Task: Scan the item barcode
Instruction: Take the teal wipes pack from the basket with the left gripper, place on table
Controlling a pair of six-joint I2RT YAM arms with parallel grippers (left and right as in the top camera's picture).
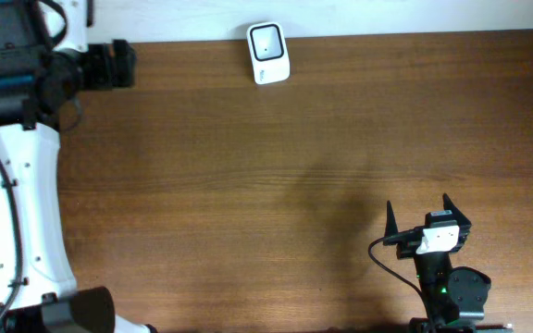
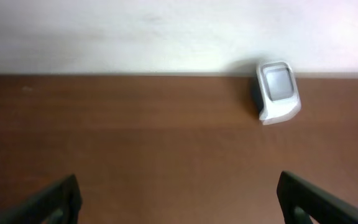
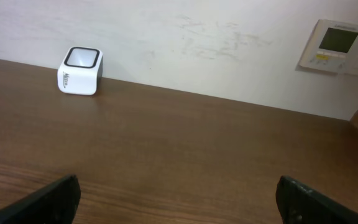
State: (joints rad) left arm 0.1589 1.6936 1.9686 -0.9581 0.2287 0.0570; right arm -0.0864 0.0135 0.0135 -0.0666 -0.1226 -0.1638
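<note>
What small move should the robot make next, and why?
Probably swing one arm aside to look for an item: the left pincer and right pincer both stand open and empty, and only the scanner and a basket at the left edge are seen on the table.

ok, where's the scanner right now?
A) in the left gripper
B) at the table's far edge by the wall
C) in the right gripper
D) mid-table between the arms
B: the white scanner stands alone at the far edge of the table, against the wall; the left gripper and right gripper are both open and empty.
</note>
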